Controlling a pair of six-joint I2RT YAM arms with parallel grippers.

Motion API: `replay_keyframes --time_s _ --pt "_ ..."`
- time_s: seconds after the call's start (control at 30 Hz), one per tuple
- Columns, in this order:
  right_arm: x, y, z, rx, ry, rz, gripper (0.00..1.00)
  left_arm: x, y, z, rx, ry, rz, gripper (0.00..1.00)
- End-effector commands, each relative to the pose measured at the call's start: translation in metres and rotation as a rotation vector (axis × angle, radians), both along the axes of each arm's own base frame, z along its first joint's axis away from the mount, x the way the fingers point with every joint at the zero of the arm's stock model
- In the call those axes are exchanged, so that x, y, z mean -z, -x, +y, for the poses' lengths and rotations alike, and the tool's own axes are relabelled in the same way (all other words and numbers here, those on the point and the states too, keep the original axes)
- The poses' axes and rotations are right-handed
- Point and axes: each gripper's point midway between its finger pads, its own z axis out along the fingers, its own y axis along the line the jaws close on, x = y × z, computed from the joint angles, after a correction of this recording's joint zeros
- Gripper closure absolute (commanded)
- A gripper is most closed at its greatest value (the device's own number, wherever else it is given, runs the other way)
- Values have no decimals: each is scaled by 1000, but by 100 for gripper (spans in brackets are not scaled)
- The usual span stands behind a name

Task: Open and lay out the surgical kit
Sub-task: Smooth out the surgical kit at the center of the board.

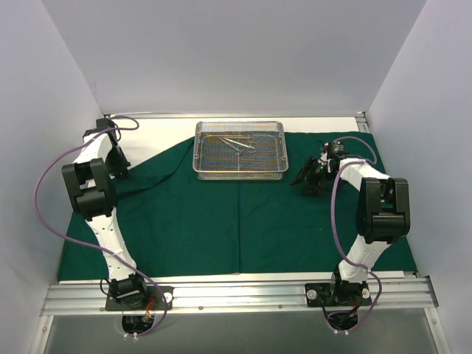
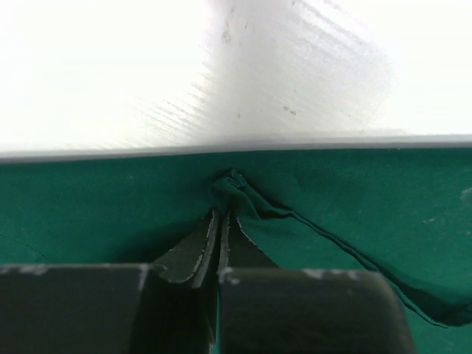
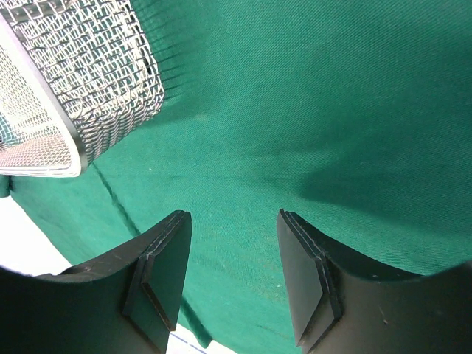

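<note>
The surgical kit's dark green cloth (image 1: 236, 221) lies spread over the table, with its far left corner folded in. On its far edge stands the silver wire-mesh tray (image 1: 240, 172), holding slim metal instruments (image 1: 240, 141). At the far left, my left gripper (image 1: 120, 167) is shut on the cloth's edge. In the left wrist view, the cloth (image 2: 88, 214) bunches into a small fold at the tip of that gripper (image 2: 223, 214). My right gripper (image 1: 310, 181) hovers right of the tray. It stands open (image 3: 232, 215) over flat cloth (image 3: 295, 96), with the tray's corner (image 3: 88, 66) at the upper left.
Bare white table (image 2: 147, 74) lies beyond the cloth's far edge. White walls close in the left, right and back. A metal rail (image 1: 236, 295) runs along the near edge with both arm bases on it.
</note>
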Motion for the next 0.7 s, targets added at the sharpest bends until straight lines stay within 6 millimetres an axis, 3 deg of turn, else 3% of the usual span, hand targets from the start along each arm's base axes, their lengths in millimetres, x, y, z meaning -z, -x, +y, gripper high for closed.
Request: replay_keyframes --time_s 0.0,0.13,0.23,0.3,0.47,0.5,0.57,0.67 --pt "-7 -8 2 -12 -7 -9 50 -42 -24 12 -12 -44 -166 98" --pt "-5 -9 2 -15 2 2 50 -78 -47 23 22 -104 -304 98" --pt "-3 -10 1 -17 14 13 50 -112 -78 35 58 -156 -434 98" --pt "0 -9 2 -16 21 30 50 -142 -105 54 81 -222 -543 98" --pt "-1 -13 0 -19 41 45 50 -180 -154 113 48 -400 -695 96" --pt "-1 -12 -1 -19 49 49 50 -183 -160 125 43 -412 -722 79" --pt "2 -6 6 -49 67 59 50 -187 -180 136 44 -428 -779 76" --pt "8 0 8 -42 67 76 50 -179 -201 133 77 -392 -841 47"
